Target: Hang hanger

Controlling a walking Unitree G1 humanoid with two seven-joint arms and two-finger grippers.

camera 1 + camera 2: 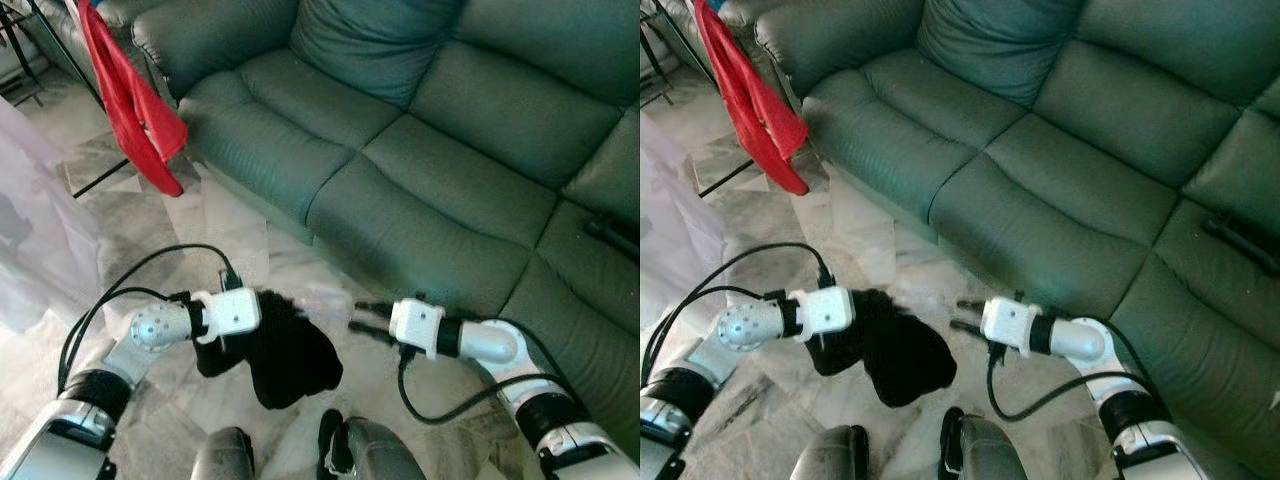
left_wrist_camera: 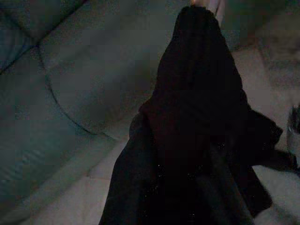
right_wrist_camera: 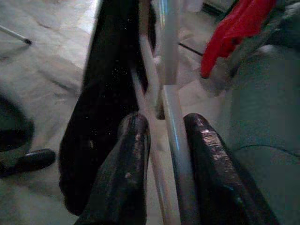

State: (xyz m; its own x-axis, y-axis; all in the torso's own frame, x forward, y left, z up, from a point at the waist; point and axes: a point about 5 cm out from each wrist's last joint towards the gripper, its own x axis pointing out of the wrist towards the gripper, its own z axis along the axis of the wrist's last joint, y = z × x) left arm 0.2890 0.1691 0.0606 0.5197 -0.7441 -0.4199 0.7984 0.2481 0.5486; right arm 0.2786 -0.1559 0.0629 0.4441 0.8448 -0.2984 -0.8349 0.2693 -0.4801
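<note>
Two claws are up in front of me over the marble floor (image 1: 240, 235), facing each other, with the green sofa (image 1: 420, 150) beyond them.

Right claw (image 3: 164, 129): the wrist view shows its two black fingers (image 3: 126, 154) parted, with the pale bars of the hanger (image 3: 169, 56) running through the gap. I cannot tell whether the fingers press on the bars or merely bracket them. I judge the grip loose at best.

Left claw (image 1: 262, 303): its fingers are buried under the black garment (image 1: 290, 355), so I cannot tell how far open it is or what it holds. The garment droops below and between the two claws, draped over the hanger on the left claw's side.

Hanger position: between the claws, its bars reaching from the right claw toward the left one. In the head views it is a faint pale blur.

Risks, as I judge them:
- The hanger may slip from the right claw if the fingers do not close fully on the thin, smooth bars.
- The garment's weight hangs on one side, so the hanger could tip and shed it onto the floor.
- The red cloth (image 1: 130, 100) hangs on a dark rack (image 1: 60, 45) far beyond the left claw. Carrying the load there risks swinging and snagging.
</note>
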